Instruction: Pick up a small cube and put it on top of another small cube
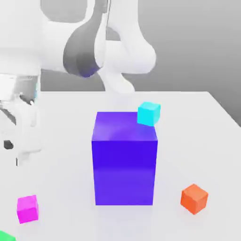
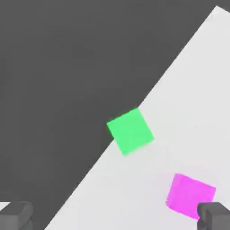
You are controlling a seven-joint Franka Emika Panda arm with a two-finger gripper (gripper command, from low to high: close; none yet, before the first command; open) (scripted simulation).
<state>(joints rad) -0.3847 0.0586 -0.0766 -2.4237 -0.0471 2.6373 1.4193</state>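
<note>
Green cube (image 2: 130, 131) beneath open hand (image 2: 114, 216)

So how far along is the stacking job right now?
Only the cyan cube is stacked so far. The tool is open and empty above the green cube at the table edge, with the pink cube close by. Grasping, lifting and placing are all left.

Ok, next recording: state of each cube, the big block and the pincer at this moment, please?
pincer: open, holding nothing, above the green and magenta cubes
green cube: on the table at its edge, free
magenta cube: on the table, free, nothing stacked on it
orange cube: on the table, free
cyan cube: on top of the big block
blue block: upright on the table
</note>
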